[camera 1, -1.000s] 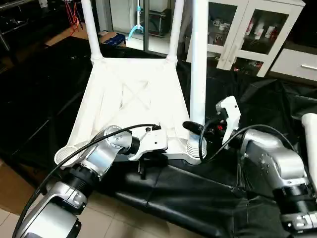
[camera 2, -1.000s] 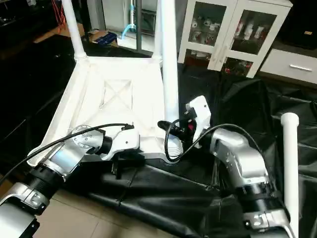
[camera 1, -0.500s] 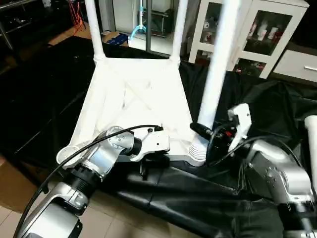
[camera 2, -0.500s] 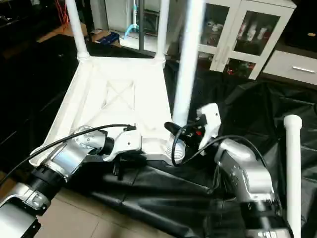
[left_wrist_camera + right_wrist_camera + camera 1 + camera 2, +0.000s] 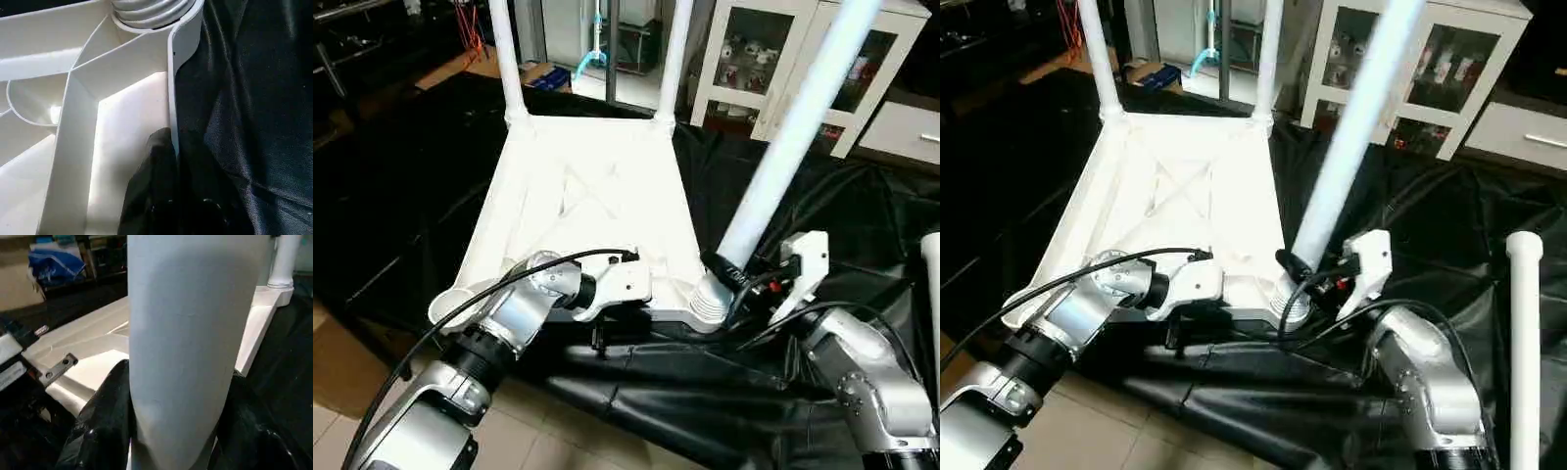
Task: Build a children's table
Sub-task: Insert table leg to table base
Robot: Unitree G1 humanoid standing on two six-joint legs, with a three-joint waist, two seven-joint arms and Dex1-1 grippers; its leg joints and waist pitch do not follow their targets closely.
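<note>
The children's table lies upside down: its white tabletop (image 5: 587,196) shows the X-braced underside. Two white legs (image 5: 506,59) (image 5: 674,59) stand in the far corner sockets. A third leg (image 5: 793,127) leans up and to the right, its ribbed end (image 5: 710,299) in the near right socket. My right gripper (image 5: 729,274) is shut on this leg just above the socket, one black finger (image 5: 102,421) on each side. My left gripper (image 5: 173,147) is shut on the tabletop's thin near rim (image 5: 171,88). The near left socket (image 5: 450,305) holds nothing.
Another white leg (image 5: 1524,333) shows at the right edge over the black cloth (image 5: 705,411) that covers the work table. A white glass-door cabinet (image 5: 783,59) stands behind on the right. Dark furniture and a blue box lie at the back left.
The leg in my right gripper has tipped from upright to leaning right, its end staying at the near right socket. My right arm moved right with it. My left gripper kept its hold.
</note>
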